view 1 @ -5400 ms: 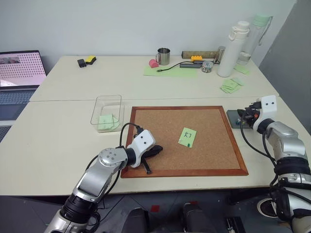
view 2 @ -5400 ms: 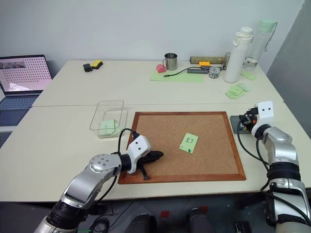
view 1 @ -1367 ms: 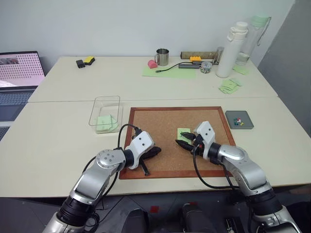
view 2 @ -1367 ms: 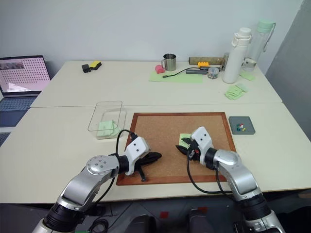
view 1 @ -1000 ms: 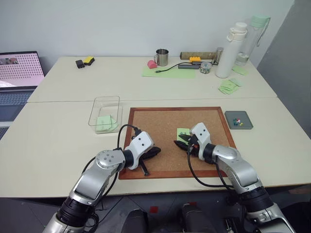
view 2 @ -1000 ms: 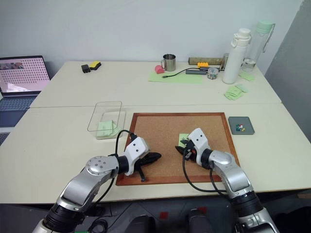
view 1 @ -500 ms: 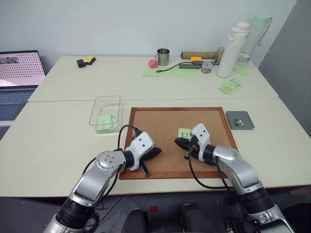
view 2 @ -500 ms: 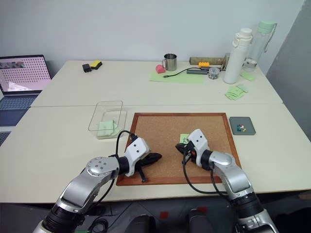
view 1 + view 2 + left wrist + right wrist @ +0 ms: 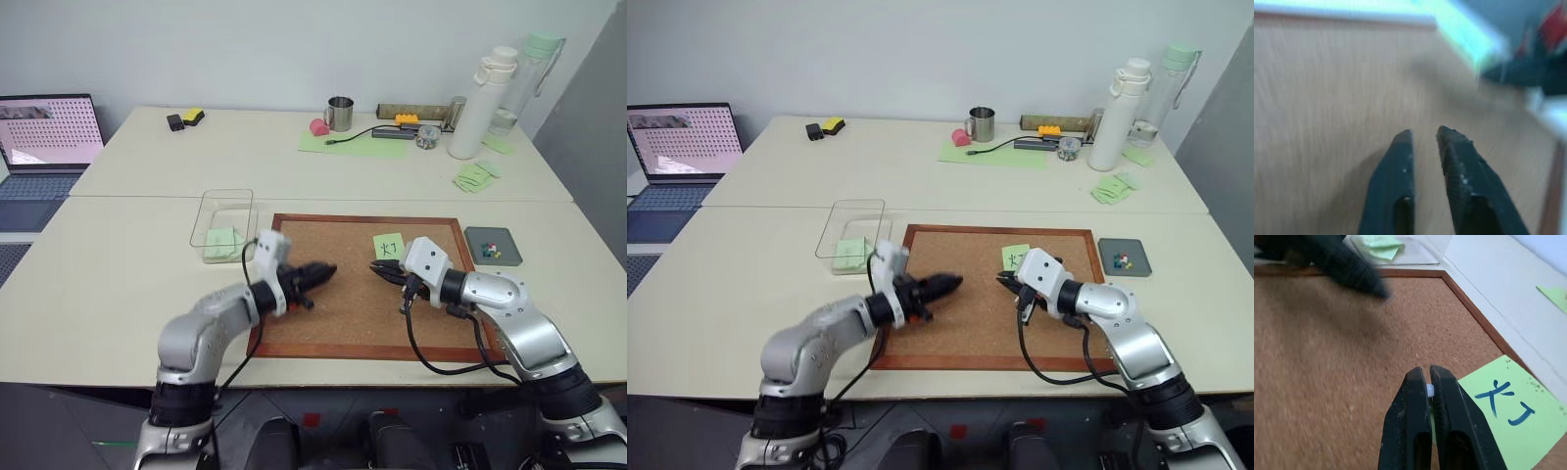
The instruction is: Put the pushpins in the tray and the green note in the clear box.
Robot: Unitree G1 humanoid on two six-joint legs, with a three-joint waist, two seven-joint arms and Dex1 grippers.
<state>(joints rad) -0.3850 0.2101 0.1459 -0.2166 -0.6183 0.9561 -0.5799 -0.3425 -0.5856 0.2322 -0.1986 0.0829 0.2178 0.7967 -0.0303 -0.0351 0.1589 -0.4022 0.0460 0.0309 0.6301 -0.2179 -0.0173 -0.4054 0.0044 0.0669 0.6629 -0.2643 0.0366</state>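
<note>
The green note (image 9: 388, 246) with blue marks lies flat on the corkboard (image 9: 343, 323), near its far edge. My right gripper (image 9: 376, 267) hovers just in front of the note, shut on a small pale pushpin (image 9: 1429, 390) pinched between its tips. My left gripper (image 9: 329, 270) hangs over the board's left half, pointing toward the right gripper, fingers (image 9: 1403, 161) a little apart with nothing between them. The dark-grey tray (image 9: 506, 258), right of the board, holds a few coloured pushpins (image 9: 490, 250). The clear box (image 9: 223, 211), left of the board, contains blank green notes.
On the far table stand a metal cup (image 9: 340, 113), a white bottle (image 9: 478, 93), a large green sheet (image 9: 358, 143) with a cable, and loose green notes (image 9: 473, 177). A laptop (image 9: 49, 132) sits far left. Black cables trail from both wrists.
The camera has shifted. My right gripper has closed by the note's near edge and risen. My left gripper lifted from the board's near-left corner, swung over the board, and its fingers parted.
</note>
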